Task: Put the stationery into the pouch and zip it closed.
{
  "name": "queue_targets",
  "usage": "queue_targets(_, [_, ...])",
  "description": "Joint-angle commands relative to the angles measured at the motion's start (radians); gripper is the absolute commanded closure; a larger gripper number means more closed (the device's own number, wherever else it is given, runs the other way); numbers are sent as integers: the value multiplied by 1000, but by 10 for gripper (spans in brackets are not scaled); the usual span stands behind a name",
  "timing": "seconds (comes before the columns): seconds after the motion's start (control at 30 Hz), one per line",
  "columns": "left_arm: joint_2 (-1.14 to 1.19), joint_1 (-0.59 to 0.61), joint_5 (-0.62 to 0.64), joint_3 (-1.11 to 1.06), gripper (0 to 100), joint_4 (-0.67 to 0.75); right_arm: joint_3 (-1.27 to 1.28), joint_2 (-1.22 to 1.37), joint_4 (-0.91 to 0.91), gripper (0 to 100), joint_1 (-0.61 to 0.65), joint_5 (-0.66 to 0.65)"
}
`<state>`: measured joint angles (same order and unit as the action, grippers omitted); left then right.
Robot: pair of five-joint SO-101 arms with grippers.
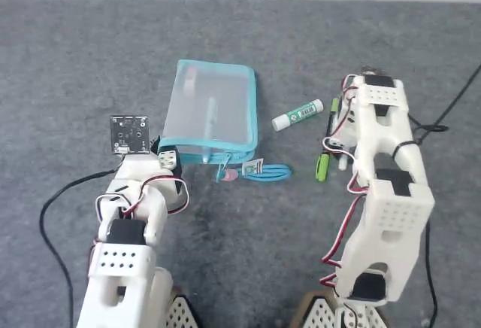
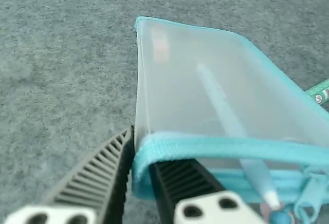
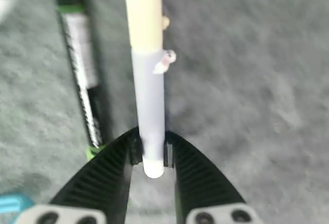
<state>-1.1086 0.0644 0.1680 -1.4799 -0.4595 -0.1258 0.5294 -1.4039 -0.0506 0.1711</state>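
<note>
My left gripper pinches the pouch rim; my right gripper clamps a pen. Advise lifting it level and entering tip-first.

From high camera we are looking steeply down over table. From wrist cameras we are peering close, left at pouch, right at pen; high view sharing both.
</note>
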Motion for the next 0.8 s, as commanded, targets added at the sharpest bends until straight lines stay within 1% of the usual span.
queue_targets(0.0, [-6, -8, 14, 51, 988, 12, 25, -168, -36, 991, -24, -84])
queue_targets(0.2, [-6, -8, 14, 51, 988, 12, 201, -427, -12, 991, -19, -157])
queue_targets(0.33, [-6, -8, 14, 51, 988, 12, 336, -605, 27, 991, -12, -167])
queue_targets(0.37, [-6, -8, 14, 51, 988, 12, 353, -650, 22, 991, -2, -195])
queue_targets(0.5, [-5, -8, 14, 51, 988, 12, 367, -825, -82, 991, 51, -348])
queue_targets(0.63, [-3, -8, 14, 51, 988, 12, 367, -1017, -208, 991, 137, -442])
queue_targets(0.7, [-2, -8, 14, 51, 988, 12, 367, -1121, -263, 991, 203, -479])
queue_targets(0.77, [-2, -8, 14, 51, 988, 12, 367, -1216, -331, 991, 297, -517])
